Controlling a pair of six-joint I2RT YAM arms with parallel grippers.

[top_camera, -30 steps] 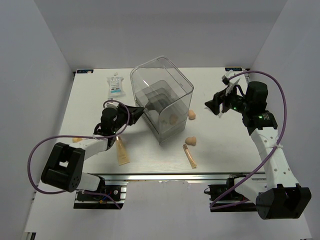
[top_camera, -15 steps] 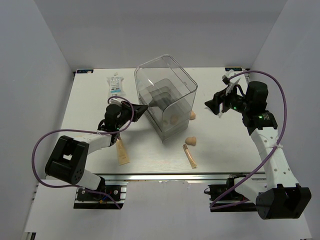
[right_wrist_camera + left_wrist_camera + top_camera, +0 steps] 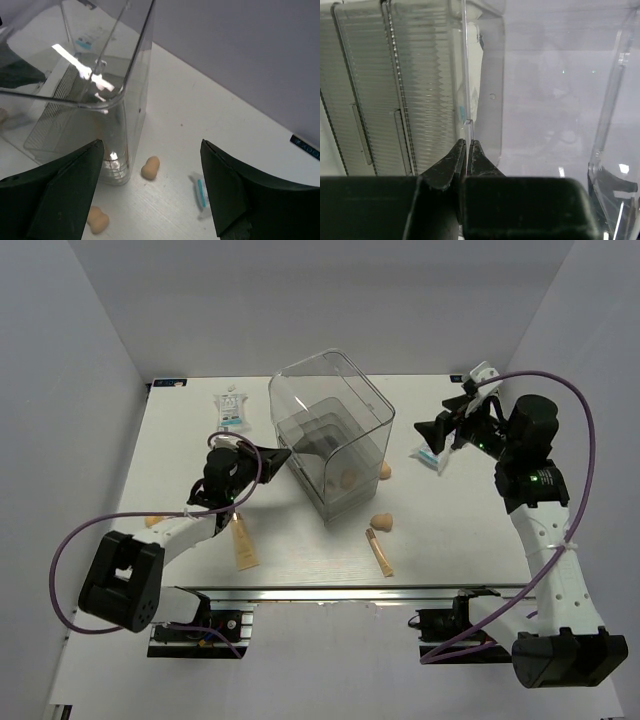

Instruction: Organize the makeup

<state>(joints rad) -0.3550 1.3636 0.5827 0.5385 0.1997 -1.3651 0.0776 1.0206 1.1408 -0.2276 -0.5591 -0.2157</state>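
My left gripper (image 3: 277,455) is shut on the edge of the clear box's (image 3: 330,425) lid; in the left wrist view my left gripper (image 3: 467,143) pinches that thin edge (image 3: 465,75). My right gripper (image 3: 441,437) is open and empty, raised right of the box; it is also open in its wrist view (image 3: 152,142). A white-and-blue packet (image 3: 428,457) lies on the table under it, also in the right wrist view (image 3: 201,195). Peach sponges lie at the box's right (image 3: 384,471) (image 3: 151,167) and front (image 3: 381,523) (image 3: 97,220). Another sponge (image 3: 346,480) shows through the box.
A second packet (image 3: 231,412) lies at the back left. One tan tube (image 3: 243,543) lies near the left arm, another tube (image 3: 379,550) near the front edge. A sponge (image 3: 154,521) sits at the far left. White walls enclose the table (image 3: 470,530).
The box shifted a little to the right with my left gripper on it. My right arm pulled back to the right and up, and the packet now shows under it.
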